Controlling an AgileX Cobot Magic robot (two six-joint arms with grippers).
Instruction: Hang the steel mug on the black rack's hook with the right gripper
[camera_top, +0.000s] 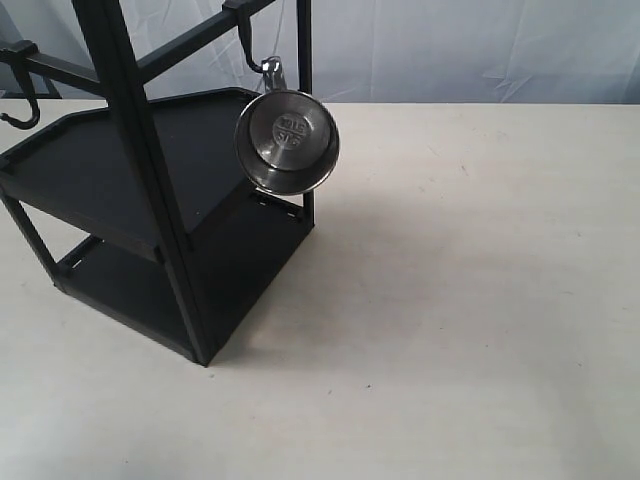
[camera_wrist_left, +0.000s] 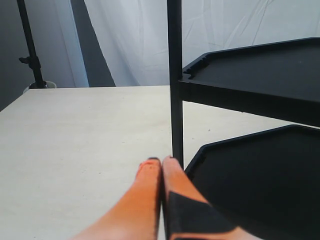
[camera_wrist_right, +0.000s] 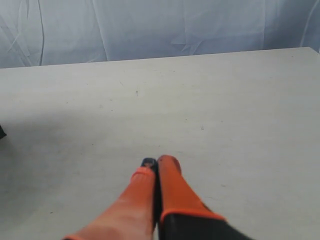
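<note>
1. Steel catches the eye first: the mug (camera_top: 288, 140) hangs off the hook (camera_top: 250, 48) on the rack (camera_top: 130, 200), base turned toward the exterior camera so the stamped mark shows.
2. Its handle loop is threaded on the hook under the upper crossbar; the cup dangles clear of the trays, just beside the rack's corner post, touching nothing else that I can make out.
3. No arm shows in the exterior view at all.
4. The right pincer (camera_wrist_right: 154, 162) has its orange fingers pressed together, holding nothing, low above bare table (camera_wrist_right: 225, 100) and well apart from the rack.
5. The left pincer (camera_wrist_left: 161, 160) is likewise pressed together and empty, its tips well short of the rack's thin post.
6. By my reckoning the hanging itself is done, and the step in hand is the parked finish.
7. Little is called for next: keep both arms away from the rack so the mug is not knocked.
8. One risk I would watch: the left pincer is held clear of that post, but a nudge there could shake the mug loose.
</note>
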